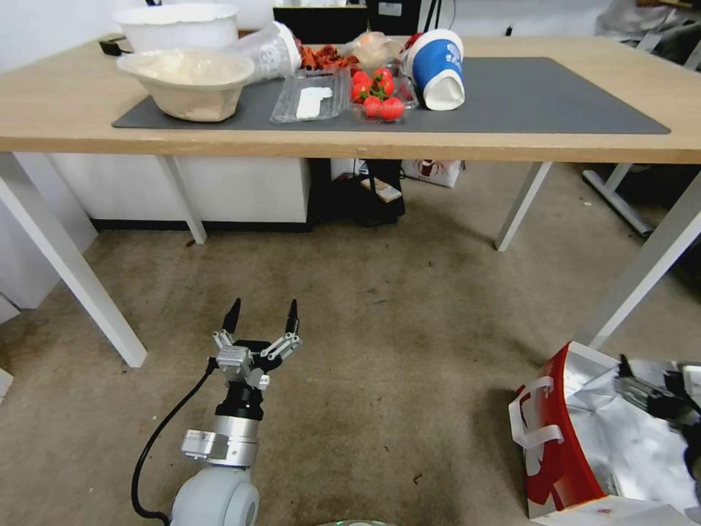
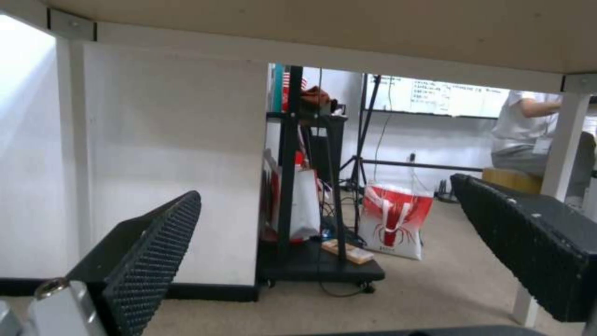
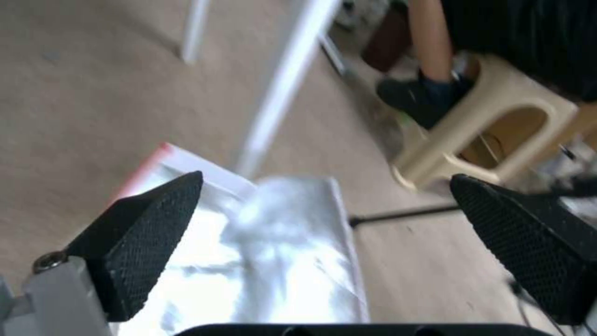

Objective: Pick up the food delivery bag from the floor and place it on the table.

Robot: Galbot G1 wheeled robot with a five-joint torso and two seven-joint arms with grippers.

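Food delivery bag (image 1: 584,438) sits on the floor (image 1: 380,351) at the robot's right, just outside the table's (image 1: 350,142) front right leg (image 1: 642,270); red side panel and white strap handles (image 1: 537,431) face the robot's left, mouth open, crinkled silver foil lining showing; right gripper (image 1: 657,391) is over the open mouth of the bag, dark and partly hidden at the frame edge; in the right wrist view its fingers (image 3: 140,242) stand wide apart with foil lining (image 3: 274,261) between and below them, nothing clamped; left gripper (image 1: 263,315) hangs low over bare carpet in front of the table, well apart from the bag, fingers spread wide and holding nothing, pointing toward the table underside; left wrist view looks under the tabletop at a black cart (image 2: 311,186) and a red-and-white bag (image 2: 395,226) beyond; table carries a dark grey mat (image 1: 526,95), a beige bowl (image 1: 191,80), a white tub (image 1: 177,25), a clear tray (image 1: 310,98), tomatoes (image 1: 376,91) and a tipped blue-and-white cup (image 1: 437,67).
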